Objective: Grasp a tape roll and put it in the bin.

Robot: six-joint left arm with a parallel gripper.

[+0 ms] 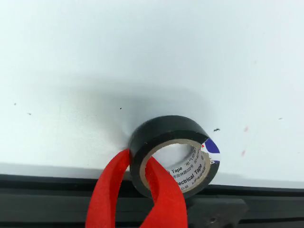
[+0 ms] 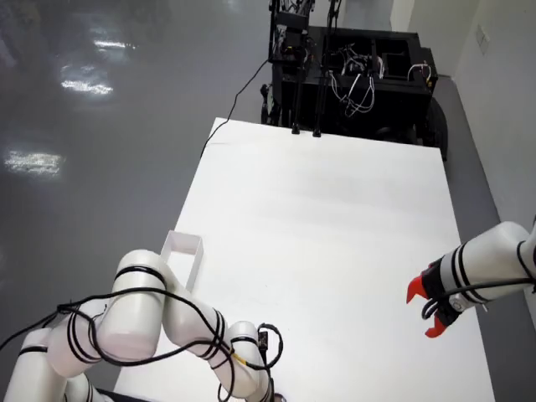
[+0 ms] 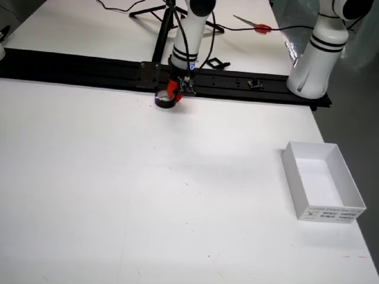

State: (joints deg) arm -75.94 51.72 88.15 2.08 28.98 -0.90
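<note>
A black electrical tape roll [image 1: 166, 126] with a white printed core fills the wrist view. My gripper [image 1: 137, 161] has red fingers [image 1: 107, 194] shut on its wall, one outside on the left and one inside the hole. In the front view the roll [image 3: 161, 99] sits in the gripper [image 3: 172, 92] at the table's far edge, beside the black rail [image 3: 71, 65]. The white open bin [image 3: 328, 213] stands near the table's right edge, empty; in the overhead view it [image 2: 186, 244] is at the left edge. There my gripper is hidden below the arm's wrist [image 2: 249, 368].
A second white arm's red gripper [image 2: 427, 311] hangs open over the table's right side in the overhead view. A tripod [image 3: 169, 18] and cables stand behind the rail. An arm base [image 3: 311, 65] sits on the rail at the right. A black equipment rack [image 2: 352, 75] stands beyond the table.
</note>
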